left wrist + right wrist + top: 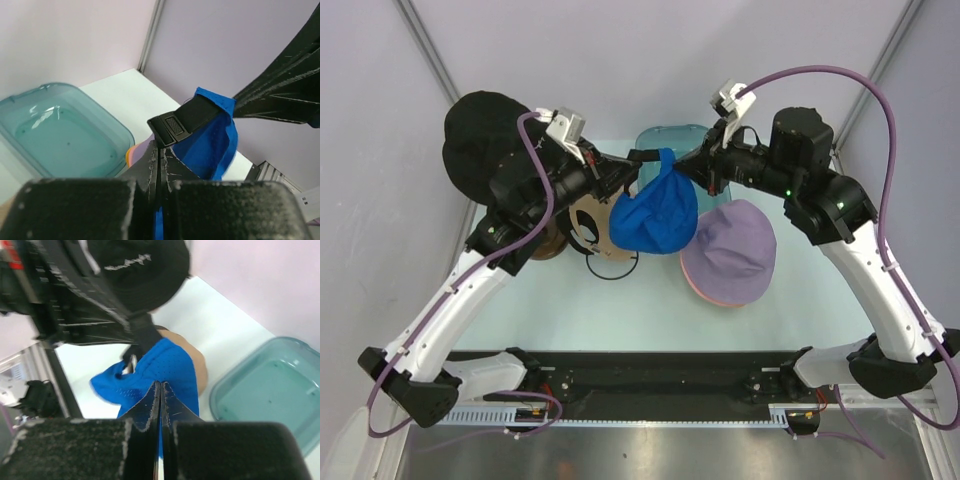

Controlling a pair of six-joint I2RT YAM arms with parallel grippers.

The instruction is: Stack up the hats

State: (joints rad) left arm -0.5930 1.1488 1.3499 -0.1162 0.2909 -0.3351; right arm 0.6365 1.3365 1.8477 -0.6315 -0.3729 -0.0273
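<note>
My left claw (640,157) is clamped on the black strap (192,114) of the blue cap (655,218), and my right claw (682,168) pinches its cloth edge. The cap hangs limp and light above the table (620,310). The strap looks like the firmer hold. The lavender hat (730,245) lies just right, with bare tabletop nearer me.

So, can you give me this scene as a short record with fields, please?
held item: blue cap, hanging between both grippers
left gripper: shut on the cap's black strap
right gripper: shut on the cap's blue fabric
stack so far: lavender hat on top, pink brim below
not stacked: black hat, far left
</note>
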